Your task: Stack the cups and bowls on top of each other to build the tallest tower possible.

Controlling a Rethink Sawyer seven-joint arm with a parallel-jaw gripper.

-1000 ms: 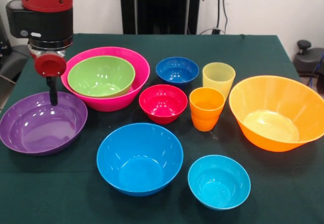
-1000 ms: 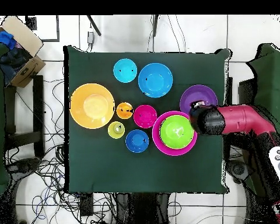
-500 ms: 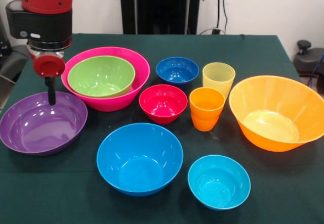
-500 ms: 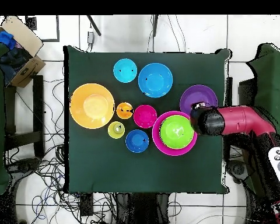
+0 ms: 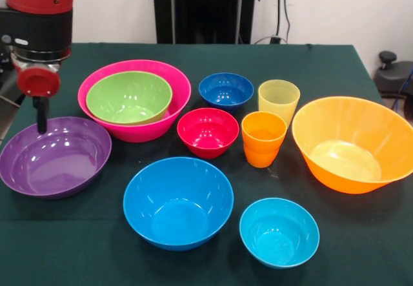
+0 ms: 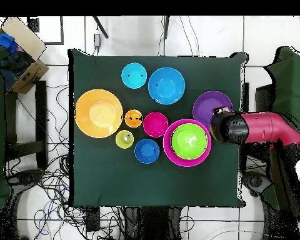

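Note:
The tower is a large pink bowl (image 5: 177,102) with a lime green bowl (image 5: 129,95) nested inside it. Left of it lies the purple bowl (image 5: 55,157), and my gripper (image 5: 42,119) hangs over that bowl's far rim, holding nothing. Loose on the cloth stand the sky blue bowl (image 5: 177,202), cyan bowl (image 5: 279,231), red bowl (image 5: 208,131), dark blue bowl (image 5: 226,89) and large orange bowl (image 5: 352,144). A pale yellow cup (image 5: 279,99) and a shorter orange cup (image 5: 263,137) stand upright side by side. In the overhead view the arm's head (image 6: 230,128) covers the purple bowl's (image 6: 209,103) edge.
A dark green cloth covers the table (image 5: 335,60). A black stand (image 5: 203,8) rises behind its far edge. In the overhead view, cables (image 6: 46,181) lie on the floor and a cardboard box (image 6: 21,53) sits off one corner.
The arm has moved left in the front view, from beside the pink bowl's rim to the purple bowl's far left rim. No bowl or cup has shifted.

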